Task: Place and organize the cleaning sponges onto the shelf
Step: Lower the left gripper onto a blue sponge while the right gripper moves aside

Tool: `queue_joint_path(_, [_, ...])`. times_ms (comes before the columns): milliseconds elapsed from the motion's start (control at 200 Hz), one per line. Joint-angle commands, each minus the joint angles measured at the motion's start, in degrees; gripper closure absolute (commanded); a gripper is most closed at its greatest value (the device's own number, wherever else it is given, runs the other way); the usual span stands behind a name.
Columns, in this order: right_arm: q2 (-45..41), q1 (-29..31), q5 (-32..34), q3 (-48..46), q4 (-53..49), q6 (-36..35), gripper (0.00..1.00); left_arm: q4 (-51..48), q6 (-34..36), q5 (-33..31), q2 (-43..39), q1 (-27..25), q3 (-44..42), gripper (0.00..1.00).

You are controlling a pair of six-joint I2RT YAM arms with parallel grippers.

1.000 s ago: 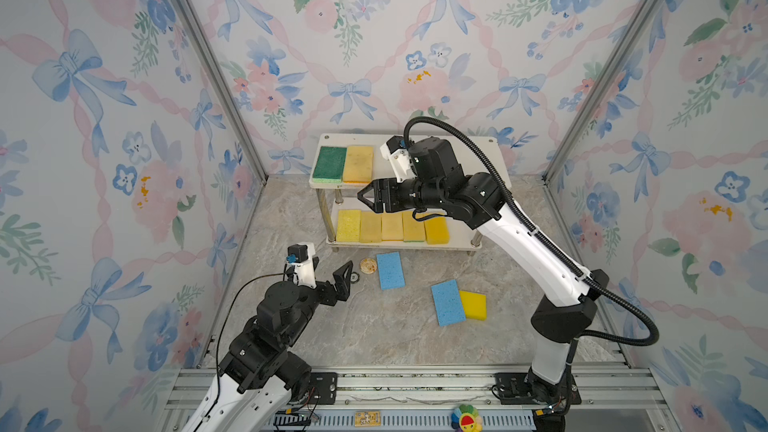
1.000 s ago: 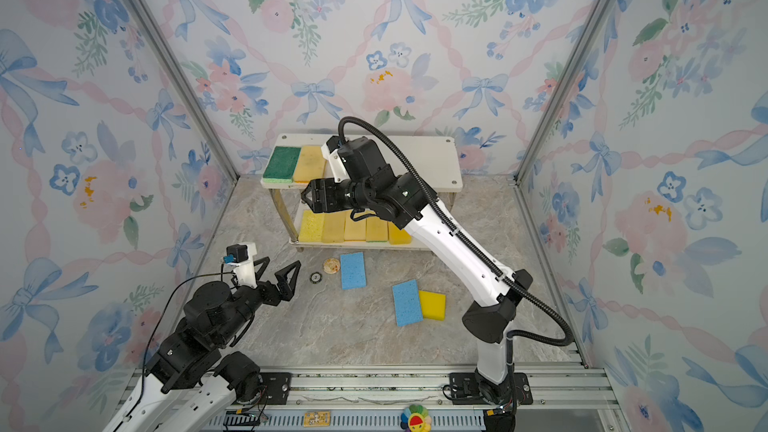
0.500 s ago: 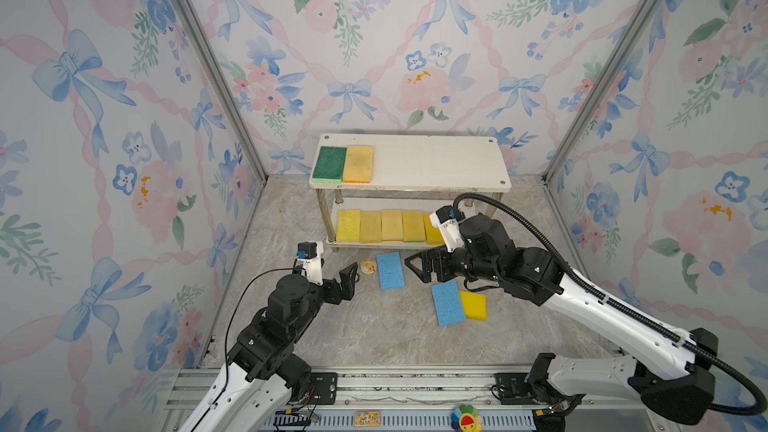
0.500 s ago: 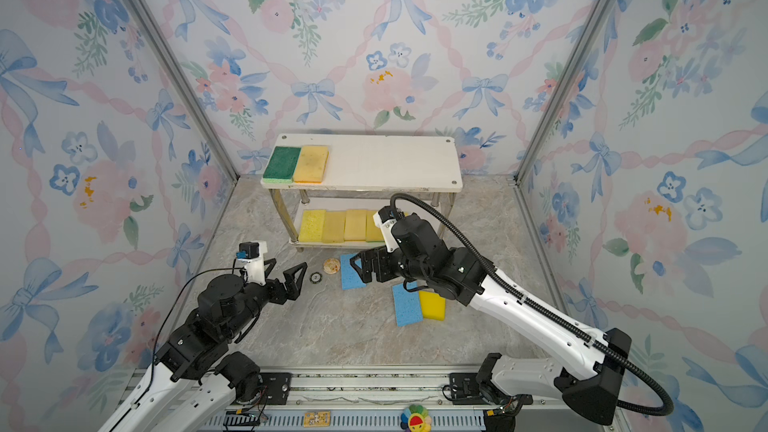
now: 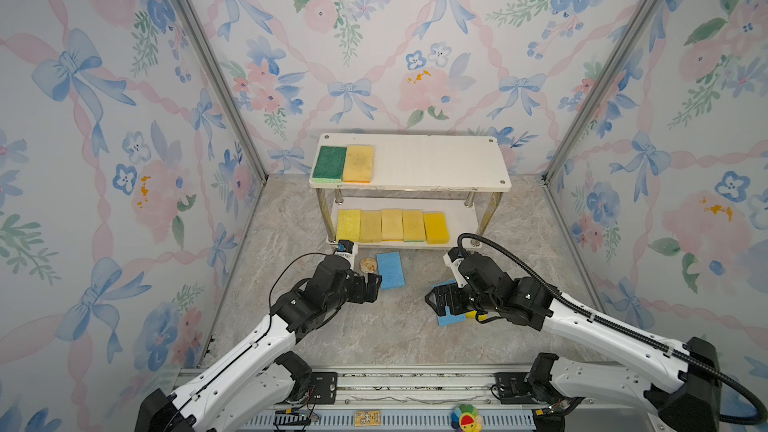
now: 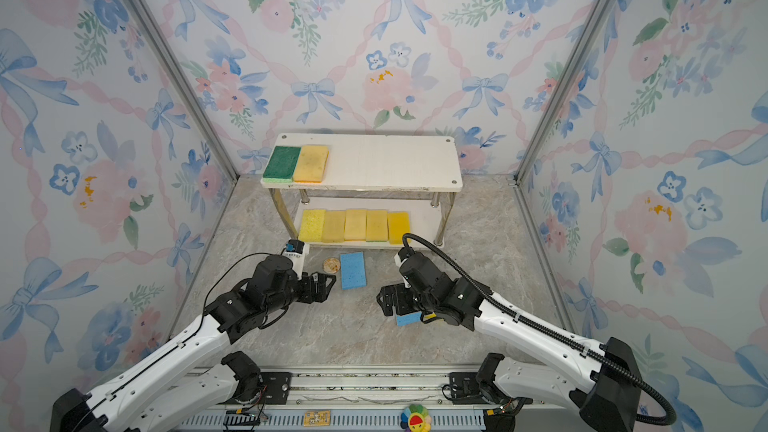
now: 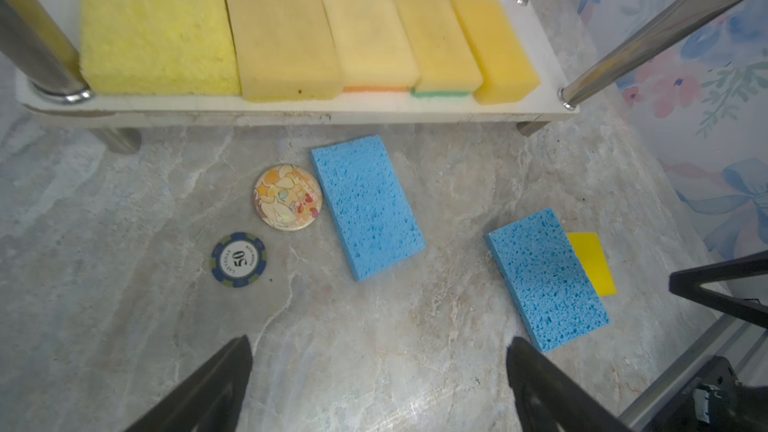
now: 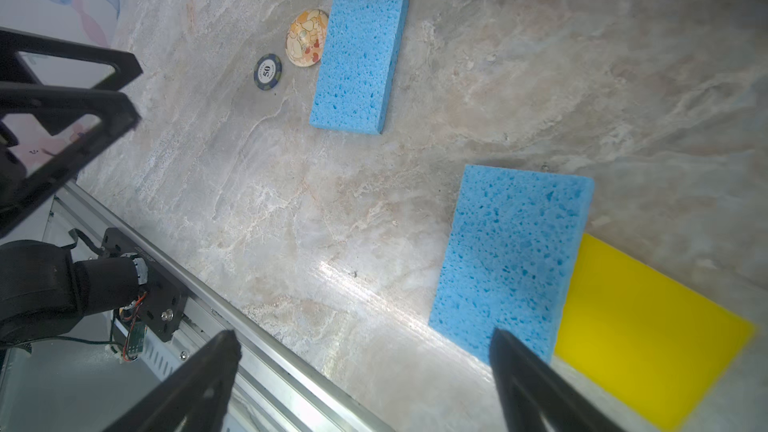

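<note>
upper board point(image 5: 436, 162) right part bare; badge point(image 7: 287, 196) touching blue sponge point(image 7: 366, 211).

walls point(image 5: 374, 35): floral bow wallpaper | floor point(image 5: 395, 334): grey marbled | corner posts point(image 5: 208, 64): aluminium

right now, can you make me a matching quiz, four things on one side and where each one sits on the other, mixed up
Things:
1. green sponge
2. row of five yellow sponges
3. poker chip
4. bright yellow sponge

Places:
a. shelf, lower board
b. table, beside the round badge
c. shelf, top board
d. table, against a blue sponge

Pairs: 1-c, 2-a, 3-b, 4-d
</note>
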Motion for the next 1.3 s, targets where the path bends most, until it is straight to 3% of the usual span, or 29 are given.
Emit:
queue_joint_path(0, [-0.2,-0.4,1.0,0.9,-0.4,-0.7,0.03,0.2,-5.2,3.3,6.1,-0.4,2.4,0.08])
queue_joint_path(395, [-1.8,-0.8,1.2,0.5,-3.0,-2.7,0.03,7.1,-6.0,4.9,26.8,-0.3,7.0,0.31])
queue_joint_path(680, [-4.3,-1.6,1.4,-1.4,-3.7,-2.6,0.03,7.4,-3.8,4.6,37.2,0.1,13.2,0.36])
queue_joint_path(1075, [-5.5,-3.6,0.9,-1.3,-4.5,-3.0,0.03,9.8,-3.2,4.8,41.4,0.9,12.1,0.46])
queue_joint_path(1200, [-5.3,-3.5,0.8,-1.7,-3.7,-2.4,0.03,10.4,-3.1,5.2,41.6,1.0,11.7,0.56])
queue_joint_path(1295, [-5.2,-3.6,0.7,-1.8,-3.6,-2.2,0.03,10.5,-3.0,5.6,42.0,1.0,11.5,0.68])
